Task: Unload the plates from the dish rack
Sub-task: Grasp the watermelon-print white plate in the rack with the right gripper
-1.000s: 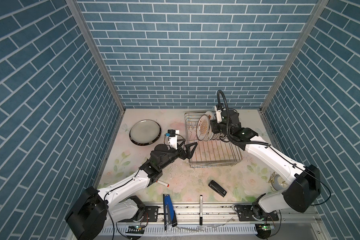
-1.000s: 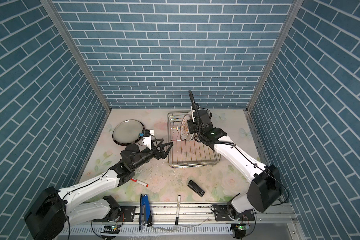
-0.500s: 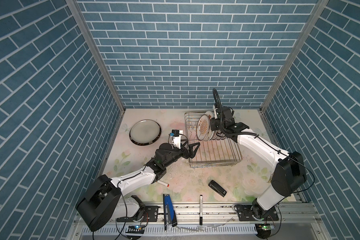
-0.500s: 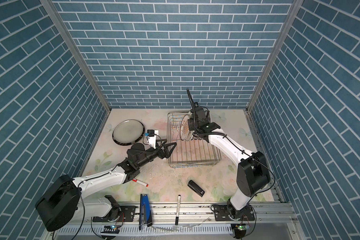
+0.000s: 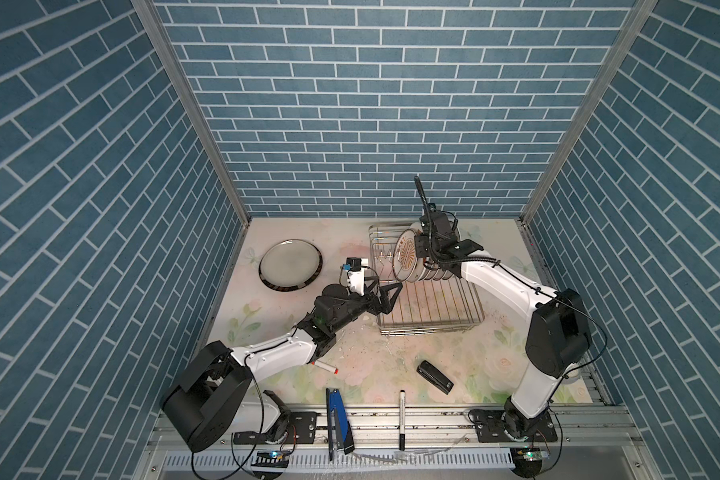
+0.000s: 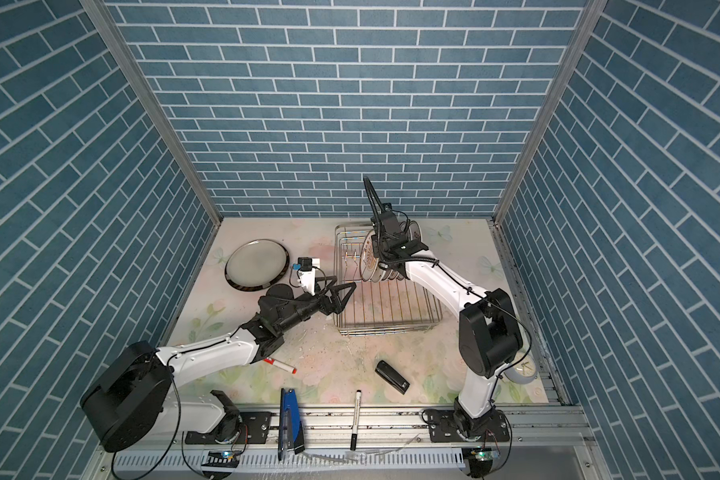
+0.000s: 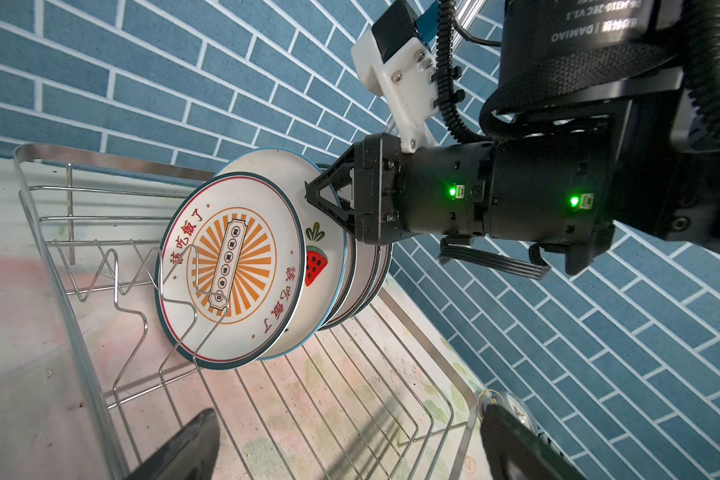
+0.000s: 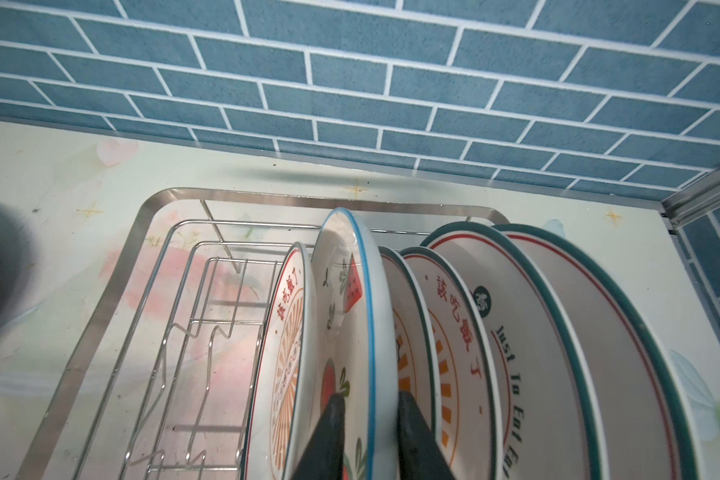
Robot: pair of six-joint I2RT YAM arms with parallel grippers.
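The silver wire dish rack [image 5: 429, 330] [image 6: 387, 328] holds several plates [image 5: 408, 253] [image 6: 368, 255] on edge at its far end. The nearest is an orange sunburst plate [image 7: 233, 266] [image 8: 292, 332]. Behind it, a blue-rimmed watermelon plate [image 8: 346, 299] [image 7: 321, 249] stands higher than its neighbours. My right gripper [image 8: 368, 401] [image 7: 314, 195] [image 5: 427, 262] is closing around that plate's top rim, one finger on each face. My left gripper [image 7: 346, 440] [image 5: 391, 291] [image 6: 346, 291] is open and empty over the rack's left side. One dark-rimmed plate [image 5: 290, 269] [image 6: 257, 264] lies flat on the table at left.
On the table in front lie a black stapler [image 5: 434, 377], a black marker [image 5: 402, 415], a red-capped pen [image 5: 325, 367] and a blue tool [image 5: 335, 419]. A small clock [image 6: 522, 370] sits behind the right arm's base. Brick walls close in three sides.
My right gripper's jaws have narrowed around the watermelon plate's rim, and the right arm's elbow has swung in. The left gripper has edged closer to the rack, still open.
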